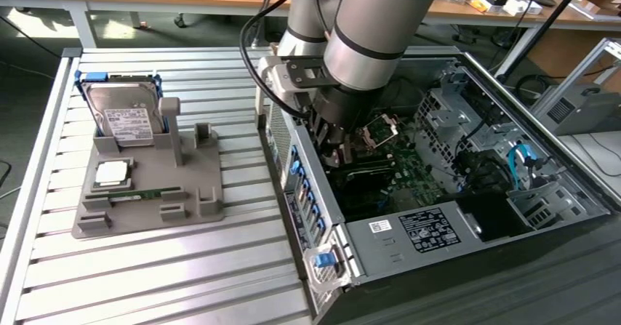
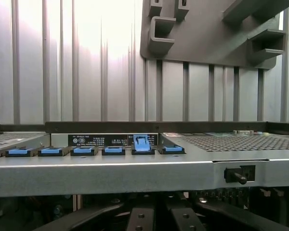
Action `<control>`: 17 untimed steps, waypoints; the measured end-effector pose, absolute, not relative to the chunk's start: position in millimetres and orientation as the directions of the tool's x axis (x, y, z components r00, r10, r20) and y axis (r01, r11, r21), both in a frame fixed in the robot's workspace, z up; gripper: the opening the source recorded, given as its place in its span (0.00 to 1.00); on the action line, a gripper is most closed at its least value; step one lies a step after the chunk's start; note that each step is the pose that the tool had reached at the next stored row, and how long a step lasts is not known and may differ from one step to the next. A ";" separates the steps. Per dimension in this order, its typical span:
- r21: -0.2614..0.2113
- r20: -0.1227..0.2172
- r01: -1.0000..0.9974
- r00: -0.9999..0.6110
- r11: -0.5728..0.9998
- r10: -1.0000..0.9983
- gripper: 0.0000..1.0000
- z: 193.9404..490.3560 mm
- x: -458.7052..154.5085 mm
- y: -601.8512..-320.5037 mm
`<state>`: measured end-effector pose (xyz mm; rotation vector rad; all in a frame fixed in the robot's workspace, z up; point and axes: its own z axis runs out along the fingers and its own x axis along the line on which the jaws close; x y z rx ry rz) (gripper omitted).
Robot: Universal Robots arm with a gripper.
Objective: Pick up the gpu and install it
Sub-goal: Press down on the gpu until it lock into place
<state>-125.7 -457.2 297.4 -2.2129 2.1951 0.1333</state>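
**Q:** State of grip, and where is the thin dark circuit-card gpu?

**A:** My gripper (image 2: 160, 221) is clenched, dark fingers (image 2: 139, 220) drawn close together. I am down inside the open silvery-grey metal computer case (image 1: 408, 234), over the green motherboard (image 1: 408, 169). I cannot pick out the card itself: whether it sits edge-on between my fingers, I cannot tell. Well beyond my fingers, outside the case, the flat grey plastic fixture tray (image 1: 145, 216) carries the boxy silver hard drive (image 1: 126, 121) and the narrow green memory stick (image 1: 145, 193), but no card. Judgement: it is under me, hidden by the arm.

**Q:** What matters for seating it?

**A:** Line-up with the row of small blue plastic slot latches (image 2: 113, 150) on the case's rear wall, just ahead of my fingers. One latch (image 2: 141, 143), almost straight ahead, stands raised. Judgement: keep the card upright, bracket end toward that opening, press straight down, no twist. A tilted card would likely jam.
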 end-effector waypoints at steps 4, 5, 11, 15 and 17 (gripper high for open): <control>0.046 -0.076 -0.999 0.006 -0.010 -0.997 0.11 297.1 -124.2 -457.2; 0.046 -0.076 -0.999 0.006 -0.010 -0.997 0.11 297.0 -124.0 -457.2; 0.049 -0.076 -0.999 0.006 -0.010 -0.997 0.11 296.5 -119.5 -457.3; 0.055 -0.076 -0.998 0.006 -0.010 -0.997 0.11 295.2 -112.8 -457.4; 0.058 -0.076 -0.998 0.005 -0.010 -0.997 0.11 294.3 -110.7 -457.5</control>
